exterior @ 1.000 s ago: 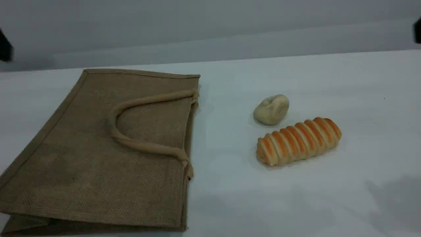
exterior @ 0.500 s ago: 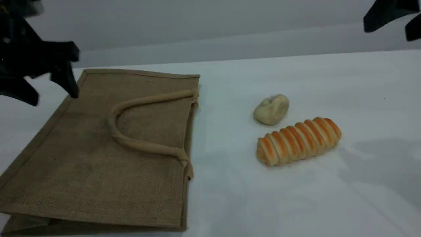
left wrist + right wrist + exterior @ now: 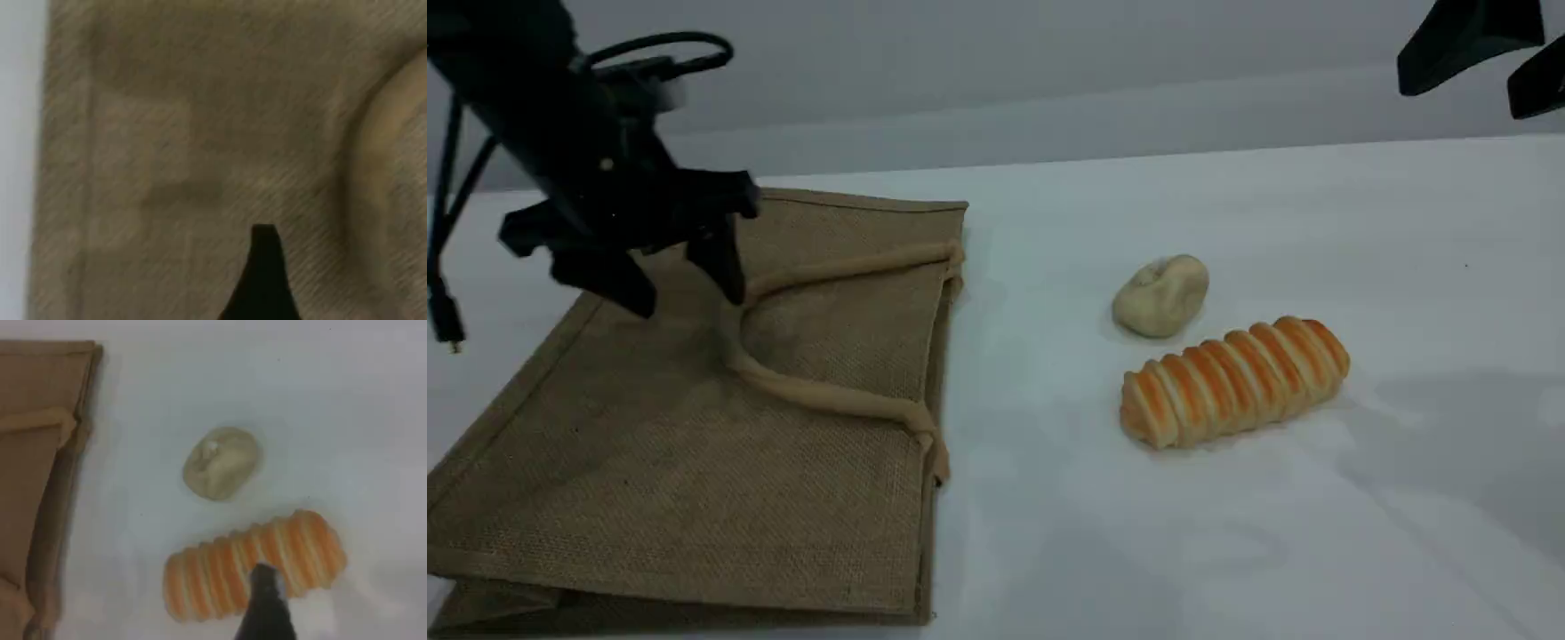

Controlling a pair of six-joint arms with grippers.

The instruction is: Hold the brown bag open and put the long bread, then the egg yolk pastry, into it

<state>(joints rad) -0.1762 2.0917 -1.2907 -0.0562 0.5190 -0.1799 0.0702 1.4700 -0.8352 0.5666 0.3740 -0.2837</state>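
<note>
The left gripper hovers just above the brown bag. Its jaws are spread wide and grip nothing, and one finger is near the bend of the upper handle. The right gripper hangs high at 1 o'clock in the scene view, also spread and holding nothing, well apart from the food.

The bag lies collapsed flat on the table, its mouth facing 3 o'clock toward the food. The jute looks stiff in the weave but floppy as a panel, so the top handle or upper lip seems the place to lift it open. The long bread lies at 3 o'clock of the bag. It is probably light and soft, best pinched across its middle, where the ridges give purchase. The egg yolk pastry sits just beside it at 11 o'clock. It is small and round, and likely to roll or crumble under a hard squeeze.

The left wrist view shows only blurred weave, with the handle curving at 3 o'clock, and no food. The right wrist view looks down on the loaf, the pastry and the bag's mouth edge at 9 o'clock. Only the scene view shows both grippers' spread.
</note>
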